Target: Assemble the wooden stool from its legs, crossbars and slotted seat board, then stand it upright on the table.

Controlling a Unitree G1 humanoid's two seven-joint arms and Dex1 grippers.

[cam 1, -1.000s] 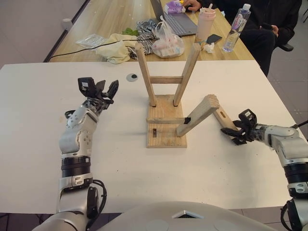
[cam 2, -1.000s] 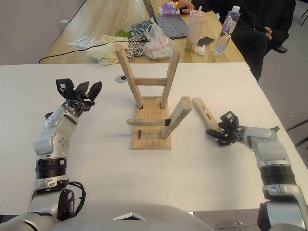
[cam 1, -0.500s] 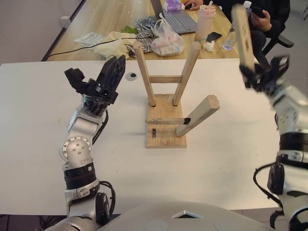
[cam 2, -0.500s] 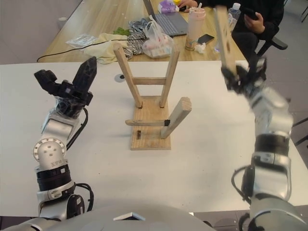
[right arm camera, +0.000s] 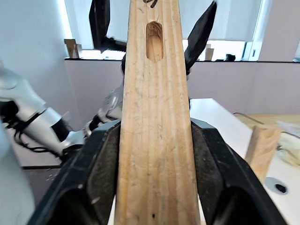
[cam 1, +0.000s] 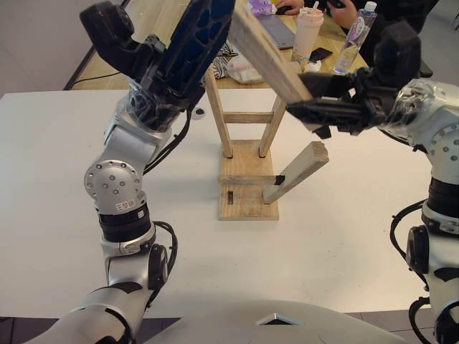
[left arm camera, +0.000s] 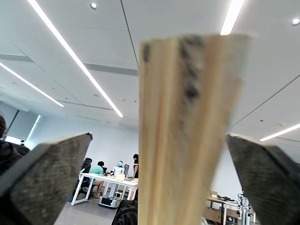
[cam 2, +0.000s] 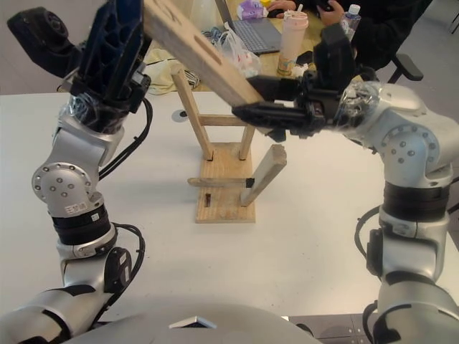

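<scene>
Above table | right gripper pinches flat slotted wooden leg | left gripper spread around it

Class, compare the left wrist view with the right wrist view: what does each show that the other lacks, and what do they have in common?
Left wrist view, not the right: ceiling light strips overhead.
Right wrist view, not the left: the oval slot in the loose leg, the right tool shut on that leg, the white table and another leg's end.
Both: the loose leg, with the left tool open on either side of its far end, not touching it.
</scene>
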